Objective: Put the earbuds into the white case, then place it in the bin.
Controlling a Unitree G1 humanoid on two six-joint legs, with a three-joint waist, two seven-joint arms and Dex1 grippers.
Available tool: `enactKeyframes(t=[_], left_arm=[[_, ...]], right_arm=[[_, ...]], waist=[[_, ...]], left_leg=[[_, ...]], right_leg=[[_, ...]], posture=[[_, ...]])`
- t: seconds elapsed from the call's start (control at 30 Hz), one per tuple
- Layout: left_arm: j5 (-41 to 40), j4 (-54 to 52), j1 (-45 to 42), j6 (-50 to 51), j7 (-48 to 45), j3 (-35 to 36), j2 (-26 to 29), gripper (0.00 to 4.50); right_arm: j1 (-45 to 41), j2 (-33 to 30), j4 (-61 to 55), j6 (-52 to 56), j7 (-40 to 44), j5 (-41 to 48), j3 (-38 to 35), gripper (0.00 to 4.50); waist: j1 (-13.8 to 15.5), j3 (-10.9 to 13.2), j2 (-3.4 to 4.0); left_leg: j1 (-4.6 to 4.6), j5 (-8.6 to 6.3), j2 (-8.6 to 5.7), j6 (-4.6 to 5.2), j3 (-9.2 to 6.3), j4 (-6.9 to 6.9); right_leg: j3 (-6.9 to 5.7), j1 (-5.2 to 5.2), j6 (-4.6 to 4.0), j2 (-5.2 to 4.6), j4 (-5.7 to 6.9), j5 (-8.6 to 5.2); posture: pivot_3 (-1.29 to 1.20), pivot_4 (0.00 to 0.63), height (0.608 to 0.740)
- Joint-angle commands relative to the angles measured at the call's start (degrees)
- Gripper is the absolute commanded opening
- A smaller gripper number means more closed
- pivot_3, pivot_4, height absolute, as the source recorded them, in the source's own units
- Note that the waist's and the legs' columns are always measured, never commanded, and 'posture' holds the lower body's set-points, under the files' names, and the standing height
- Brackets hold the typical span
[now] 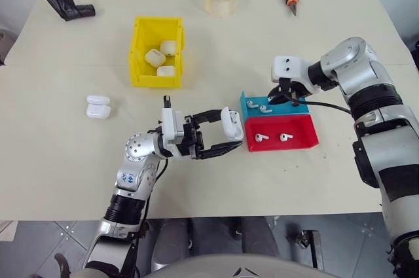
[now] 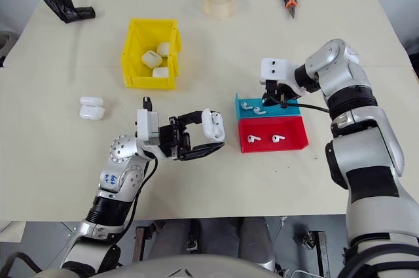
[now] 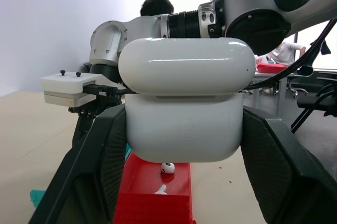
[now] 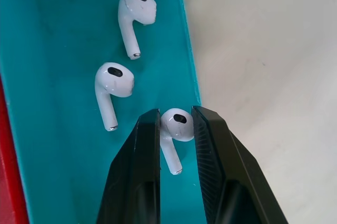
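So far one earbud was in the white case (image 1: 230, 123), which the left gripper (image 1: 221, 133) clasped just left of the red tray (image 1: 281, 141). Behind that tray, the right gripper (image 4: 176, 129) pinched one earbud (image 4: 176, 129) in the teal tray (image 4: 63, 182); the bin (image 1: 139, 55) waited beyond.

The left pincer (image 1: 230, 137) has black fingers around a glossy white case (image 1: 231, 123). Between the right pincer's (image 4: 176, 124) black fingers sits a white earbud (image 4: 176, 128), over a teal tray (image 4: 63, 129); beside that is a red tray (image 1: 281, 135). The bin (image 1: 139, 49) is bright yellow, the bench (image 1: 65, 160) pale cream.
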Motion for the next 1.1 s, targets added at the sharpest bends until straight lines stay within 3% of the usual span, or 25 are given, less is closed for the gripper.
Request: enactKeyframes(t=[0.03,0.27,0.47,0.67,0.87,1.1], left_arm=[[-0.8,-2.2,-0.7,-0.1,0.1,0.2,0.1,2.8],[-0.9,-2.4,-1.0,0.3,0.1,0.1,0.1,2.8],[-1.6,-1.2,-3.3,2.3,-0.6,-0.1,0.0,2.8],[-2.0,1.0,-5.9,3.5,-1.6,0.0,-0.6,2.8],[-2.3,3.3,-8.3,4.0,-2.4,0.0,-1.6,2.8],[-3.3,4.3,-10.4,6.3,-1.7,0.9,-3.1,2.8]], right_arm=[[0.6,-0.7,0.0,0.4,-0.9,-1.2,-0.3,0.71],[1.3,-2.7,-8.0,4.2,2.4,8.3,-9.2,0.71],[13.5,-6.2,-31.9,21.0,5.3,25.4,-22.7,0.71],[27.3,-4.8,-55.7,43.0,-3.0,43.1,-33.9,0.71],[37.6,1.9,-73.2,58.4,-15.8,61.7,-42.5,0.71],[46.5,10.9,-87.0,61.1,-30.0,76.5,-43.9,0.71]], waist=[[0.0,0.0,0.0],[0.1,0.0,0.05],[0.6,0.1,0.14],[1.5,0.1,0.16],[1.7,0.1,0.15],[2.2,0.1,0.15]], left_leg=[[0.0,0.0,0.0,0.0,0.0,0.0],[-0.06,0.0,0.0,0.0,-0.01,0.0],[-0.13,0.0,-0.01,0.0,-0.15,0.04],[-0.14,0.0,-0.03,0.0,-0.13,0.08],[-0.12,0.0,-0.03,0.0,-0.15,0.09],[-0.12,0.0,-0.06,0.0,-0.17,0.08]], right_leg=[[0.0,0.0,0.0,0.0,0.0,0.0],[-0.01,-0.04,0.0,0.0,-0.01,0.0],[-0.16,-0.01,0.0,-0.02,-0.04,0.0],[-0.15,-0.02,0.0,-0.04,0.02,0.0],[-0.14,-0.01,0.0,-0.04,0.03,0.0],[-0.14,0.0,0.0,-0.04,0.01,0.0]], posture=[[0.0,0.15,0.74],[0.0,0.15,0.74],[0.0,0.15,0.74],[0.0,0.15,0.74],[0.0,0.15,0.74],[0.0,0.15,0.74]])
